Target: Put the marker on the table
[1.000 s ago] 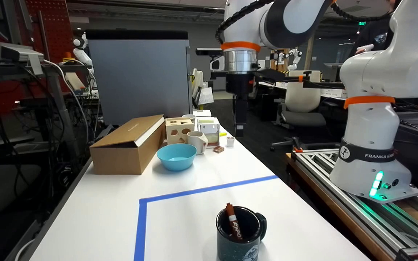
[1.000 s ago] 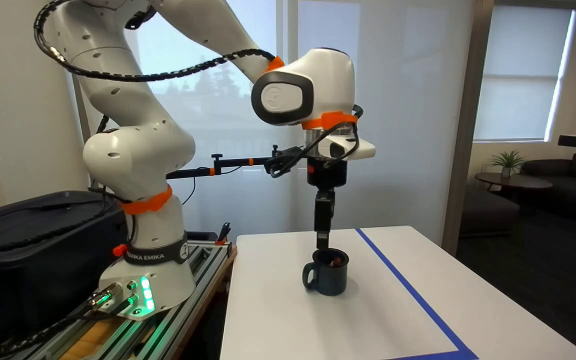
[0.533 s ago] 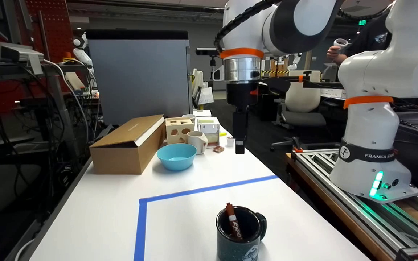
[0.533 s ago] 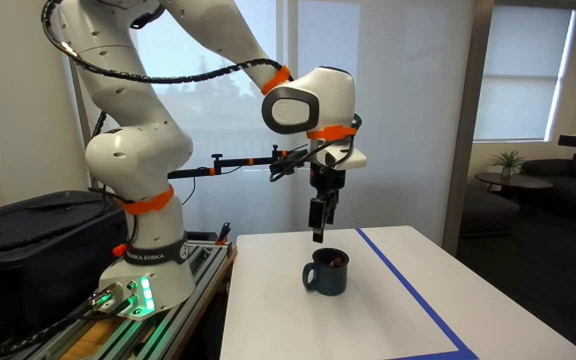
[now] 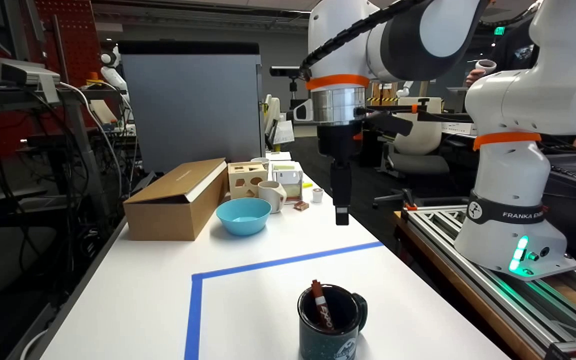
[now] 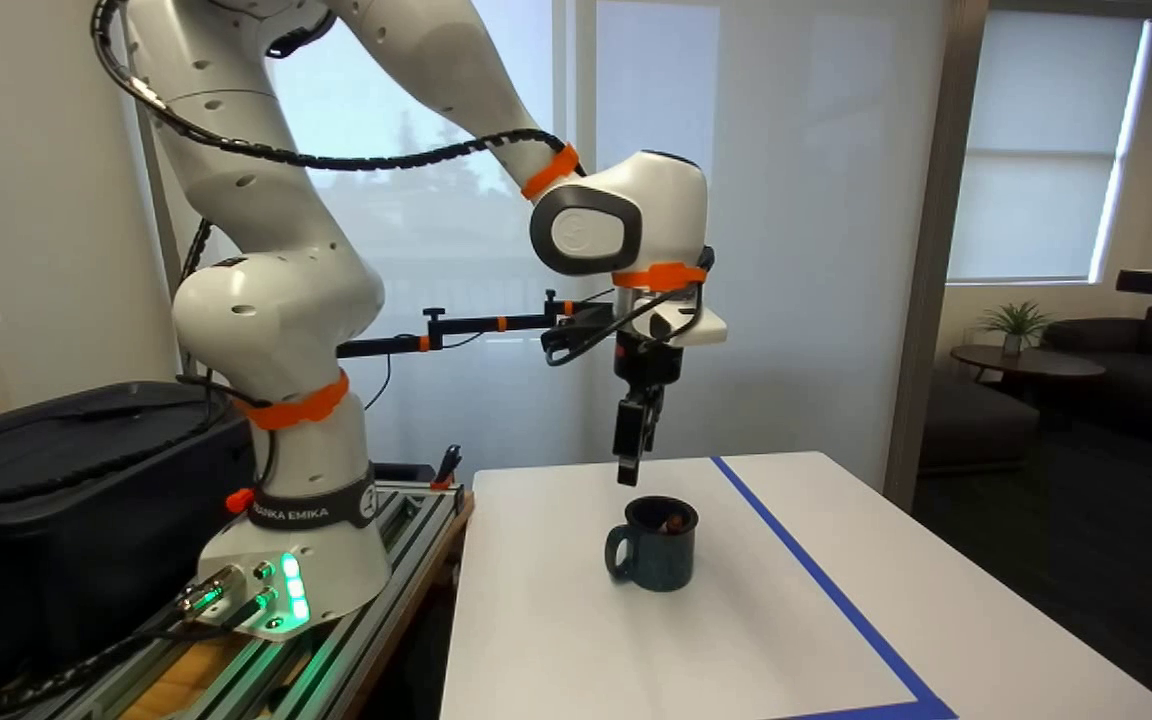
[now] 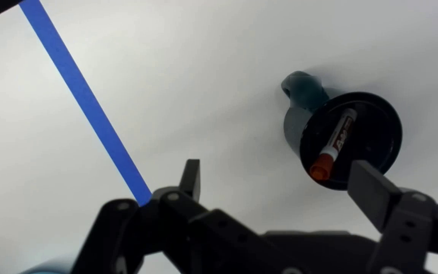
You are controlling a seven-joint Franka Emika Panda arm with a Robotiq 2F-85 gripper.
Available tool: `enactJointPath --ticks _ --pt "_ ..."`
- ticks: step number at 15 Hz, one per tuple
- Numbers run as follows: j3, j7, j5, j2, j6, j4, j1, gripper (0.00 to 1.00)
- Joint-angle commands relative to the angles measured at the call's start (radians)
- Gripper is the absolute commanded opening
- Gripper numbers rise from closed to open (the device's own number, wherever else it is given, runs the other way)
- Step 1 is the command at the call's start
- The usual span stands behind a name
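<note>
Marker (image 7: 336, 142) sits in the mug (image 5: 318, 342), slanted, cap (image 7: 323, 164) end up at the rim (image 7: 397, 133), other end down inside. We read the lean as plain geometry: the mug is presumably too roomy for a slim stick to stand straight. Handy for us, since the cap looks the easiest part to pinch. Mug upright on the table (image 6: 556, 640), within the tape (image 5: 194, 320), handle (image 5: 363, 309) towards the arm's base (image 5: 498, 240); we take the tape to mark the work area. Bowl (image 5: 244, 226) and box (image 5: 165, 220) lie beyond it, probably parked there to keep out of the way.

Gripper (image 7: 278, 179) hangs with fingers (image 7: 371, 194) down, above the table and near the mug, apart from it. Wrist view shows the jaws spread wide, close to full span by our guess; nothing held, nothing touched. They are off-centre: from the wrist, marker and mug fall far nearer one finger than the other. How high above the rim, we cannot tell exactly.

We judge this the approach, marker yet to be lifted. Next calls for a sideways shift, then a slow descent; jaws this broad could knock the rim or tip the mug, so we would narrow them before going in.
</note>
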Motion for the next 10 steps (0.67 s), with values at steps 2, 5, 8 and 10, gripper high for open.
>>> enactJointPath --ticks 2,5,8,10 --pt "0.016 0.044 0.117 0.074 0.111 0.001 0.056 1.00" --pt "0.030 0.095 0.195 0.131 0.225 0.001 0.080 1.00" --pt "0.052 0.157 0.239 0.196 0.328 0.001 0.099 1.00" --pt "0.066 0.198 0.287 0.235 0.402 0.001 0.118 1.00"
